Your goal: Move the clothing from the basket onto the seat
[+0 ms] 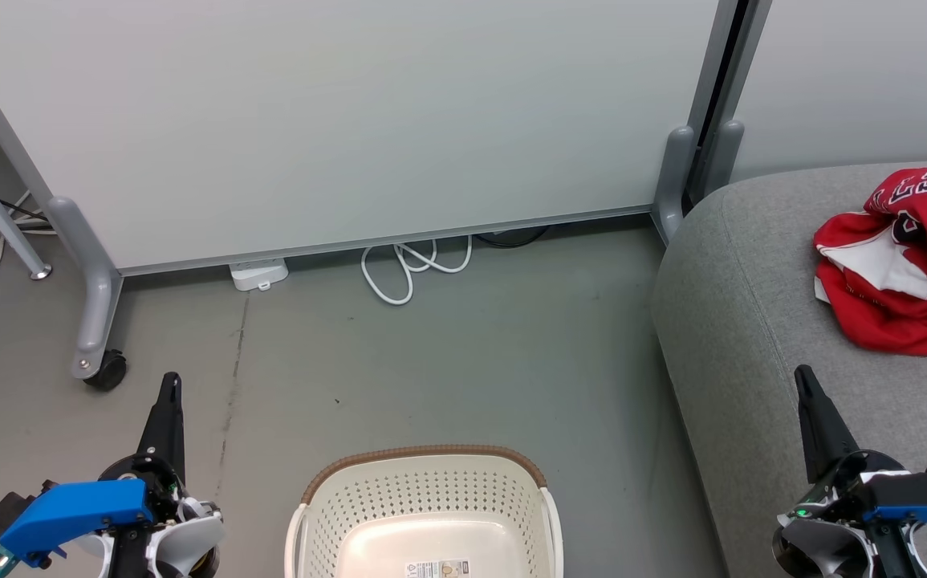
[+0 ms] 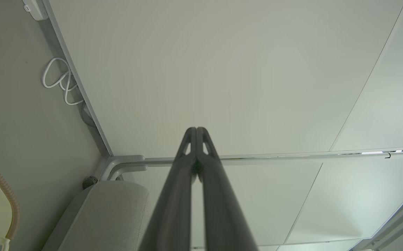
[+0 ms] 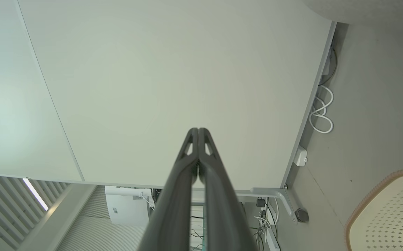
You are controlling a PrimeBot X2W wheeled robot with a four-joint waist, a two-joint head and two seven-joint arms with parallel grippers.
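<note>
The red and white clothing (image 1: 908,261) lies crumpled on the grey seat (image 1: 752,321) at the right. The cream basket (image 1: 431,514) with a brown rim stands on the floor at the bottom centre, with only a label on its bottom. My left gripper (image 1: 170,385) rests at the lower left, shut with nothing in it, well left of the basket. My right gripper (image 1: 804,377) hangs at the lower right over the seat's front part, shut with nothing held, below the clothing. In the wrist views the left gripper (image 2: 196,129) and right gripper (image 3: 198,130) show their tips pressed together.
A pale partition panel (image 1: 335,120) on a wheeled grey foot (image 1: 98,337) runs along the back. A white cable loop (image 1: 411,265) and a small white box (image 1: 258,274) lie at its base. Grey floor (image 1: 447,361) lies between basket and panel.
</note>
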